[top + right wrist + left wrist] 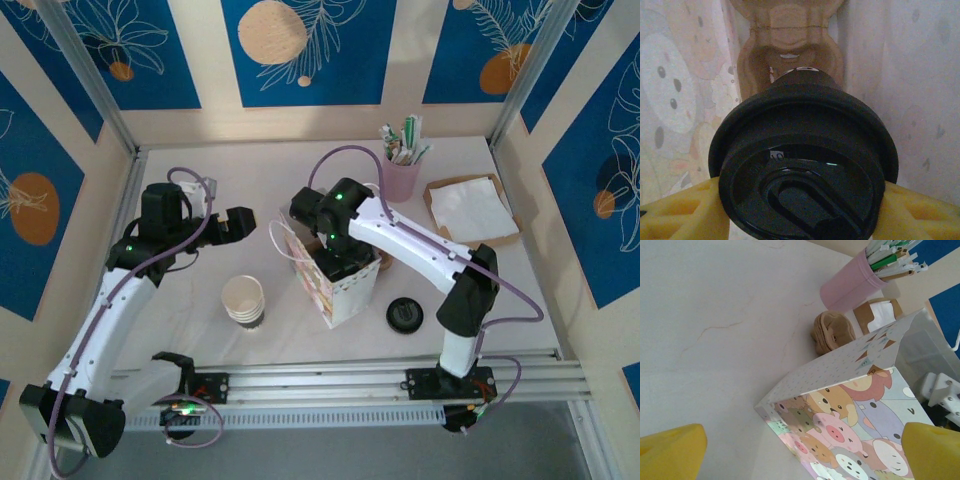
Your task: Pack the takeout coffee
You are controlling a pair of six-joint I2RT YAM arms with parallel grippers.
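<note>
Now your right pincer (pixel 800 212) grips the takeout coffee (pixel 805 150) inside the bag (pixel 345 290); your left pincer (pixel 800 452) gapes wide.

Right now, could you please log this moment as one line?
right gripper: shut on black-plastic-lidded takeout coffee cup, inside cartoon-printed paper bag | left gripper: open, beside bag

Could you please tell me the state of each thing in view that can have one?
Cartoon-printed paper bag: upright, top open.
Takeout coffee with round black plastic lid: capped, gripped inside the bag.
Right gripper: shut on the takeout coffee.
Left gripper: open, empty.
Stack of cream paper cups: upright, lidless.
Loose round black plastic lid: flat on the table.
</note>
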